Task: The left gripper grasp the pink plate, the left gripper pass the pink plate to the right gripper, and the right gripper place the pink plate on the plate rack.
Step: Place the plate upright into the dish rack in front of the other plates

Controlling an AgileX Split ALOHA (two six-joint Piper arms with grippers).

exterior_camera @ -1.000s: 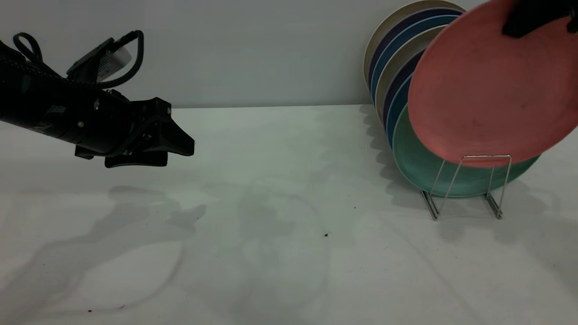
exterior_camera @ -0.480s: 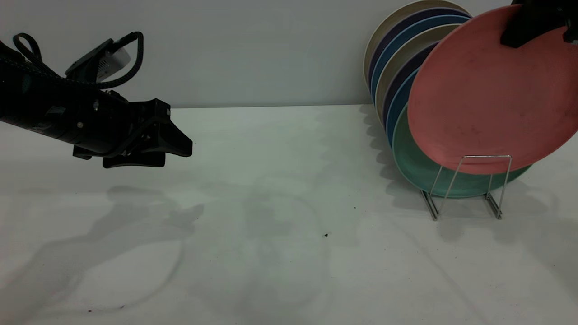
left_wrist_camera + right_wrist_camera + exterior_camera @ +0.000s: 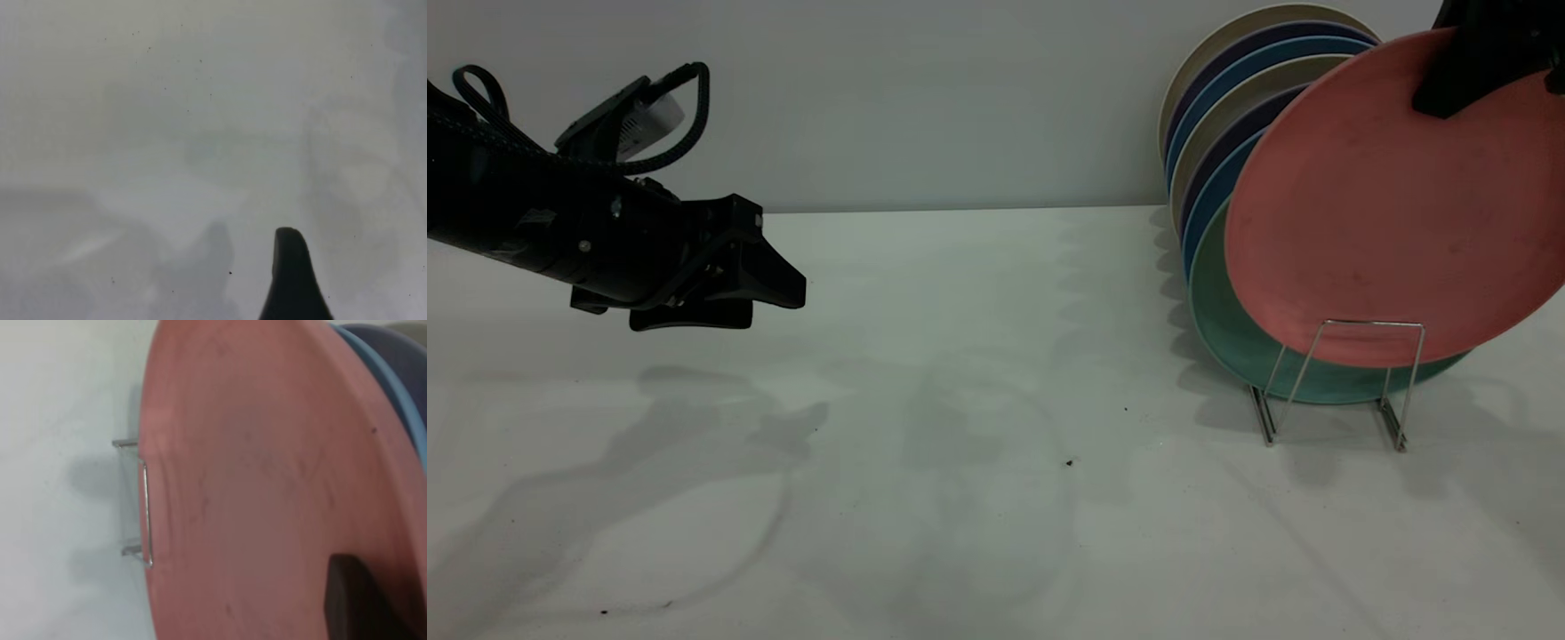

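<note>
The pink plate (image 3: 1387,213) is pinched by the right claw (image 3: 1472,76) at its 1 o'clock rim, tilted w/ lower edge behind the plate rack (image 3: 1334,382) front loop so it can be slotted in, while the left claw (image 3: 769,293) is held wide open & empty at 9 o'clock above the bench (image 3: 960,498).

Tilted pink plate (image 3: 1392,213) behind plate rack (image 3: 1338,378) front loop

This looks like a lab or robot test bench, though the narrow view leaves that unsure; a bare white table (image 3: 978,427) meets a plain grey wall (image 3: 925,98), with nothing homely about it. A black robot arm (image 3: 525,222) with looped cables hangs over it; a wire plate rack (image 3: 1343,382) holds coloured plates (image 3: 1227,169).
</note>
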